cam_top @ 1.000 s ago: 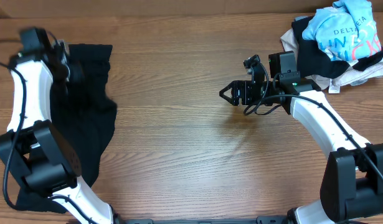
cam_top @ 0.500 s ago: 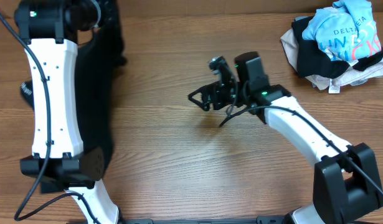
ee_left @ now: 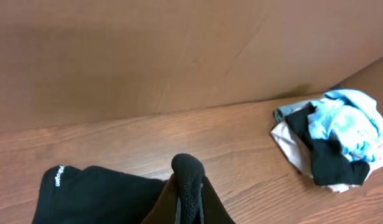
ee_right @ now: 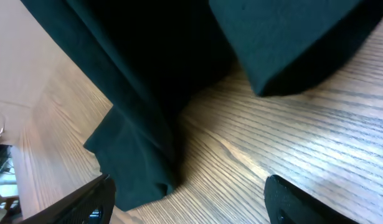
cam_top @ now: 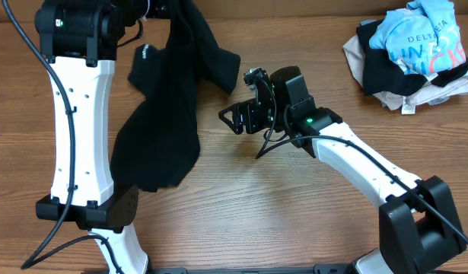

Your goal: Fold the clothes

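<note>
Lifted+swung right: shirt | L gripper clamped on it | R gripper wide open, just beside

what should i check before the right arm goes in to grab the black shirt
1. Grip: ok, the left gripper is shut on bunched fabric of the black shirt.
2. Free gripper: ok, the right gripper is open and empty.
3. Aim: ok, cloth edges fill the right wrist view just ahead, not touching the fingers.
4. Shirt laid flat: not ok, it hangs twisted from the left gripper, with its lower end resting on the table.
5. Which part of the shirt is held: cannot tell.
6. Clutter: ok, the pile of other clothes sits in the far corner, apart from the shirt.
</note>
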Available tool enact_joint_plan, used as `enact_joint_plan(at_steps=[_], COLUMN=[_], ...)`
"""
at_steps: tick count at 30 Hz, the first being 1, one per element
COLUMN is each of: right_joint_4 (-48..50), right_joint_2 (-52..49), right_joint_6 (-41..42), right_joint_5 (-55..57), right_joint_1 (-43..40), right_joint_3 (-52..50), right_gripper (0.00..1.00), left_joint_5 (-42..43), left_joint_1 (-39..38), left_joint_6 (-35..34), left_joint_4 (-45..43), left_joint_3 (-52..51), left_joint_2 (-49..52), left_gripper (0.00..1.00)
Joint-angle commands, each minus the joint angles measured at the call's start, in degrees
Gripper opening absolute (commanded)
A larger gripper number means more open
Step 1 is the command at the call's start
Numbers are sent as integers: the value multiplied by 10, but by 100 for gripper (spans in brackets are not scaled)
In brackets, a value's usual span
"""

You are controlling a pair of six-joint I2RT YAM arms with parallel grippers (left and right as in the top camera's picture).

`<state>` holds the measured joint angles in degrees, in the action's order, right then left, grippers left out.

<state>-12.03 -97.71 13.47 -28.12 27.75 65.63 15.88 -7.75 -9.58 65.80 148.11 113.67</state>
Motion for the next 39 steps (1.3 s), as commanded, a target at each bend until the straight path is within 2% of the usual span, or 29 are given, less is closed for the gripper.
enact_joint_plan(at_steps=[1,11,14,24,31,39], right_joint_4=[4,61,82,158,178,177], right_joint_2=[-2,-37,-65,-105,-131,-133], right_joint_6=[3,78,135,241,243,243], right_joint_5=[42,142,181,180,174,176], right_joint_1=[23,97,113,123,153,172], right_joint_3=[12,11,11,11,11,11], right_gripper=[80,86,86,86,79,77], left_joint_5=[3,14,24,37,37,37], left_joint_1=[-10,-21,-21,-21,-20,-20], left_joint_6=[-25,-30,-33,-33,-33,-52], left_joint_4=[-13,-15,-8,0,-17,-54], left_joint_3=[22,58,80,104,105,107], left_joint_2=[-2,-2,-5,-22,-31,-48], left_gripper=[4,4,4,4,4,4])
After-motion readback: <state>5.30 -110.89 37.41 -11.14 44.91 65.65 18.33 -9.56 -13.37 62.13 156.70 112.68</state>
